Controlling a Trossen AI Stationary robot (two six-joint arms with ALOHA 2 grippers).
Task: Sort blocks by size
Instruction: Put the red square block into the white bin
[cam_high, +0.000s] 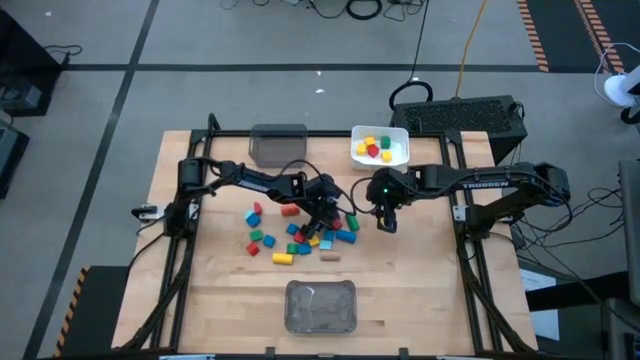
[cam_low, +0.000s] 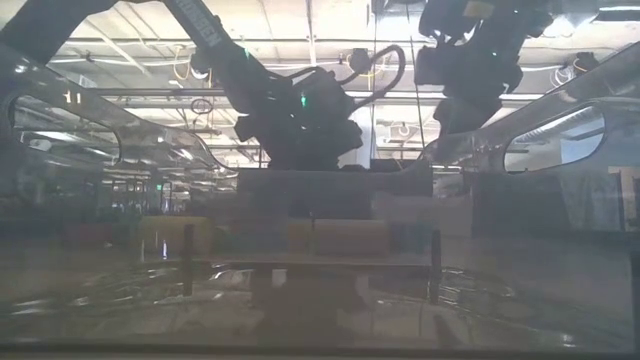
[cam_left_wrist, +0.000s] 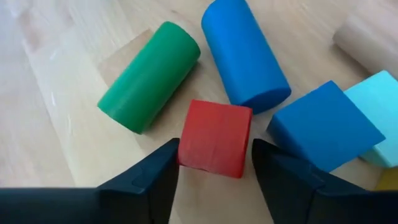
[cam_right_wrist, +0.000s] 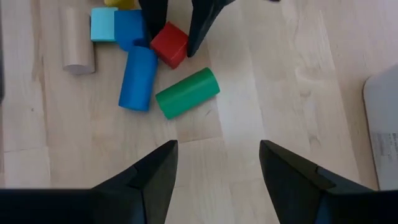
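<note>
A small red cube (cam_left_wrist: 215, 138) sits on the wooden table (cam_high: 420, 290) near its middle, with the left gripper (cam_left_wrist: 215, 177) down around it: one dark finger (cam_left_wrist: 155, 180) touches one side of the cube and the other stands just beside the opposite side, so whether they already pinch it I cannot tell. From the right wrist view the same cube (cam_right_wrist: 169, 44) shows between those two fingers. Just beside it lie a green cylinder (cam_left_wrist: 149, 76) and a blue cylinder (cam_left_wrist: 244, 53), both on their sides. A darker blue cube (cam_left_wrist: 324, 126) is close on the other side, with a light blue block (cam_left_wrist: 380, 109) touching it and a tan cylinder (cam_left_wrist: 367, 37) a little farther off.

More blocks (cam_high: 262, 232) in red, green, blue and yellow are scattered across the middle of the table, toward its left side.

The right gripper (cam_right_wrist: 217, 171) hangs above bare wood just to the right of this cluster, its fingers spread and holding nothing.

At the far edge stands a white bin (cam_high: 399, 136) with red, yellow and green blocks inside, and a grey bin (cam_high: 278, 145) beside it. A clear bin (cam_high: 321, 305) sits at the near edge.
</note>
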